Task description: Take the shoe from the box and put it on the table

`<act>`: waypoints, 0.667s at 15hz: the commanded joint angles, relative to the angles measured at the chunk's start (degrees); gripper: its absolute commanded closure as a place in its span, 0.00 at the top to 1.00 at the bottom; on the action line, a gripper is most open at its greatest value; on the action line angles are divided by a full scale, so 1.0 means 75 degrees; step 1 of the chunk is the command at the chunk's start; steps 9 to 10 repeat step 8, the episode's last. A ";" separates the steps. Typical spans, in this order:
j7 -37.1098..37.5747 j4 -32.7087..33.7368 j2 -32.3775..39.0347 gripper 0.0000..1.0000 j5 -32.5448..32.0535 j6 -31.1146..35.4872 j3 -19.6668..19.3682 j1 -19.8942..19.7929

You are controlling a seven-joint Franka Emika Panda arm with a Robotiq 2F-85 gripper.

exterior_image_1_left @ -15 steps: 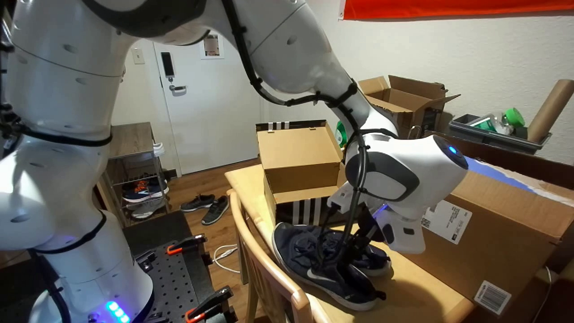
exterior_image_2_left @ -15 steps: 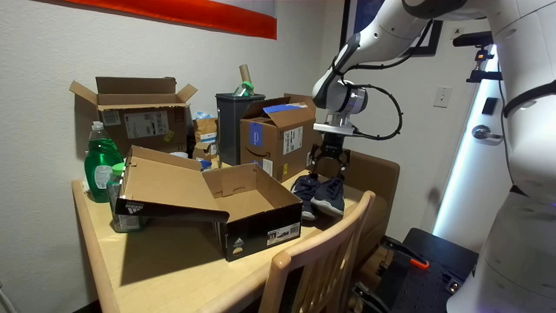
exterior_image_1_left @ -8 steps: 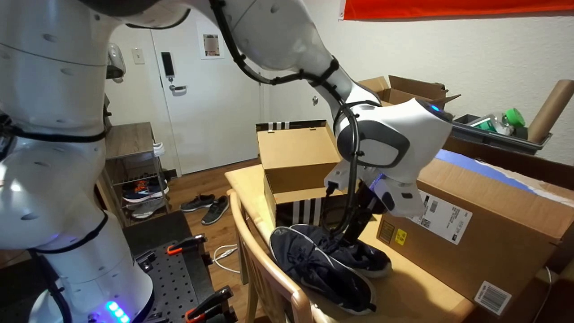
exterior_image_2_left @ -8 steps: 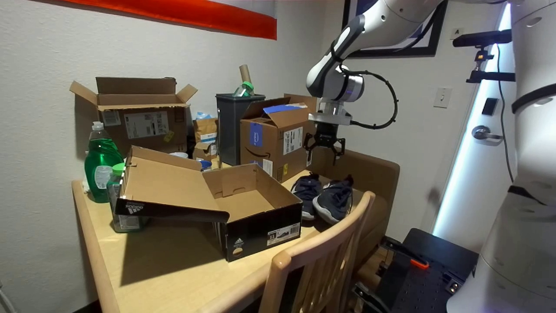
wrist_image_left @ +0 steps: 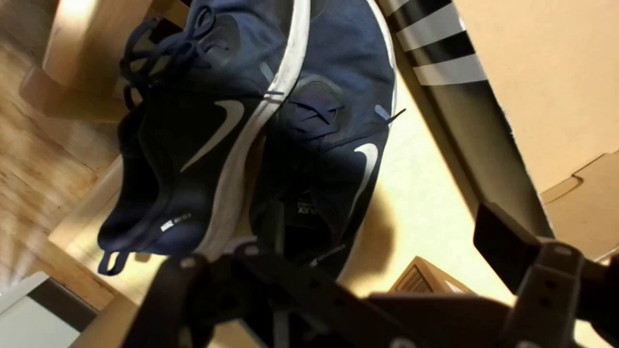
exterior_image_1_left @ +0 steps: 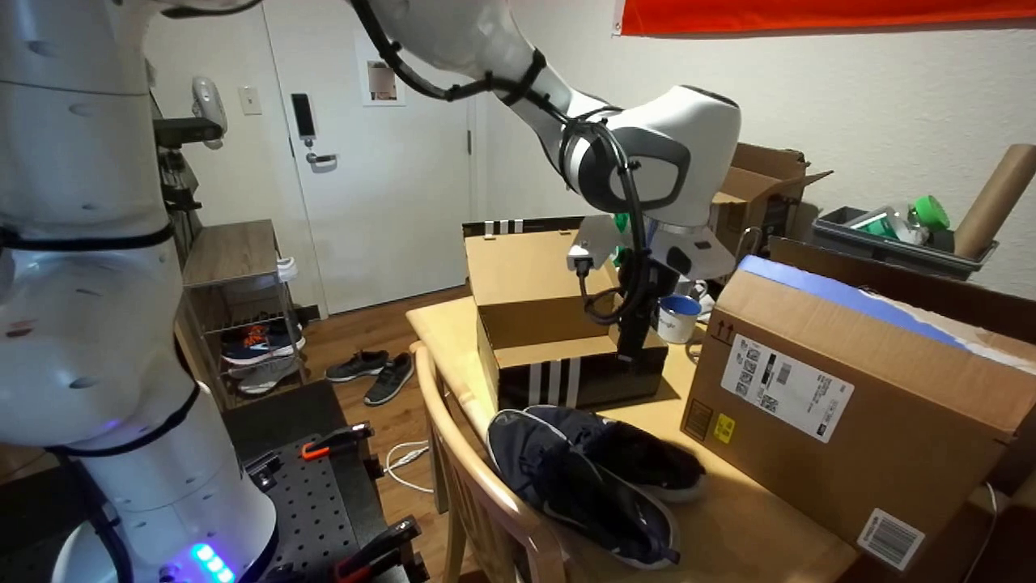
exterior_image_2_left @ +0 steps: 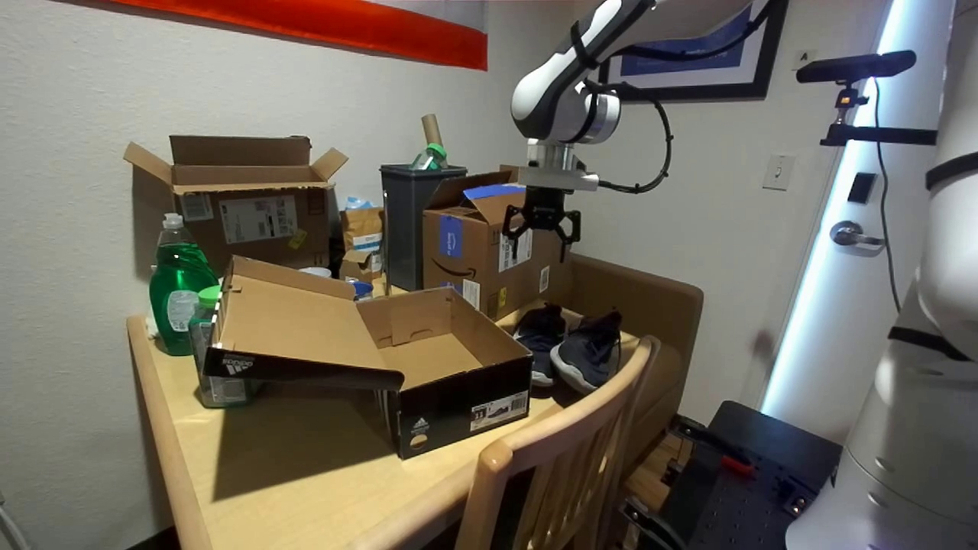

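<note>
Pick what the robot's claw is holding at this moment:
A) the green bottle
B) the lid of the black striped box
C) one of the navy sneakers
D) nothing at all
D: in an exterior view the gripper stands open with nothing between its two spread sides, and it is clear of the navy sneakers.

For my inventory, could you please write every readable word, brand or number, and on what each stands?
"adidas": upside down, shoebox lid
"11": end label, black shoebox
"prime": blue tape, Amazon carton
"NIKE": navy sneaker, near heel
"FLEX" (probably, upside down): inside other sneaker
"A": small wall plate
Shipping labels, remaining print: too small or blurred
</note>
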 commanded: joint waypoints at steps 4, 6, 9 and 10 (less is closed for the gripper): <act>-0.0096 0.0160 -0.0455 1.00 -0.0509 -0.0087 0.0452 0.0216; 0.0004 0.0147 -0.0316 1.00 -0.0398 -0.0016 0.0474 0.0177; 0.0004 0.0144 -0.0286 1.00 -0.0398 -0.0016 0.0473 0.0173; 0.0004 0.0144 -0.0286 1.00 -0.0398 -0.0016 0.0473 0.0173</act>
